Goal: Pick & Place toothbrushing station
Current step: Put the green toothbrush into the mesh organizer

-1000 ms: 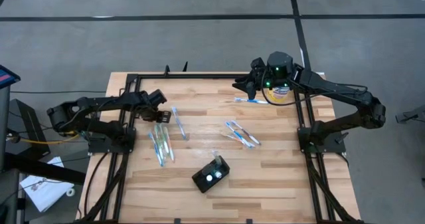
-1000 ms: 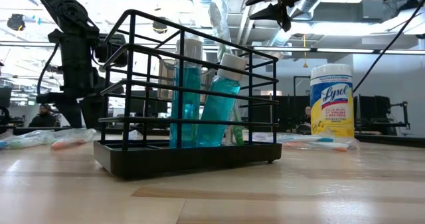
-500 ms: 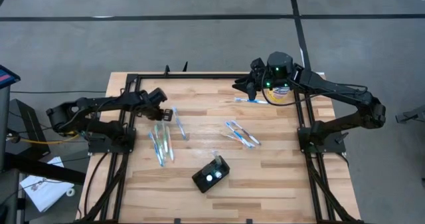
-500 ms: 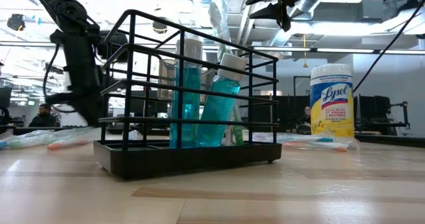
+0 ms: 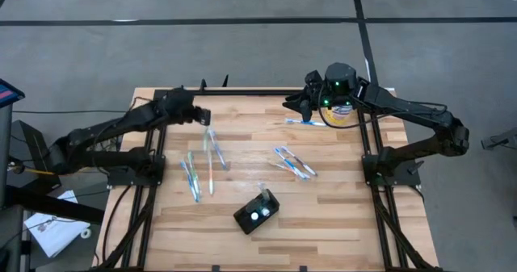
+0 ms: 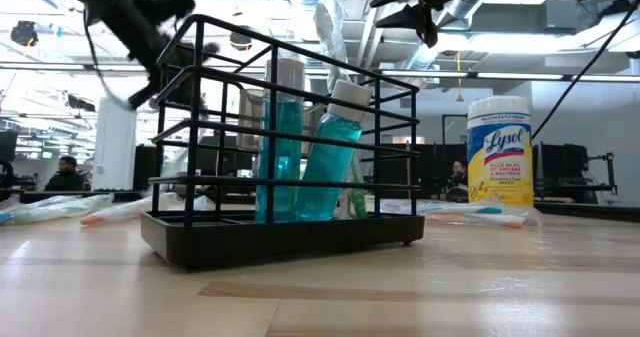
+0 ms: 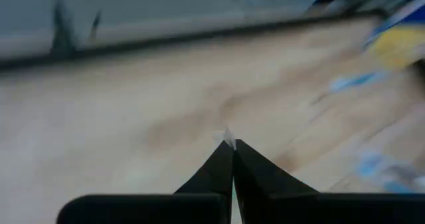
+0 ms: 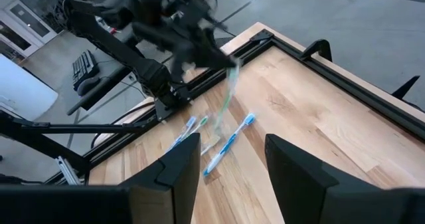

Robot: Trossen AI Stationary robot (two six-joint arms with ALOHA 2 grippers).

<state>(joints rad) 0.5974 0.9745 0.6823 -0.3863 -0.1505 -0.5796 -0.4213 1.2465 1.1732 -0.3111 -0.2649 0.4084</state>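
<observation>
The left pincer, raised over the worktop's far-left part, is clenched on a packaged toothbrush that hangs from its tips; the wrist view shows its fingers pressed together on a clear sliver of wrapper. From this pincer the toothbrushing station, a black wire caddy holding two blue bottles, lies toward five o'clock in the high view, well apart, near the front edge. Its long axis runs roughly from eight to two o'clock. Loose toothbrushes lie just below the left pincer, toward six o'clock; a second cluster lies between the two arms. The right pincer hovers released at the far-right side, beside the wipes canister, at about one o'clock from the station. Judged from here, the path to the station looks clear.
</observation>
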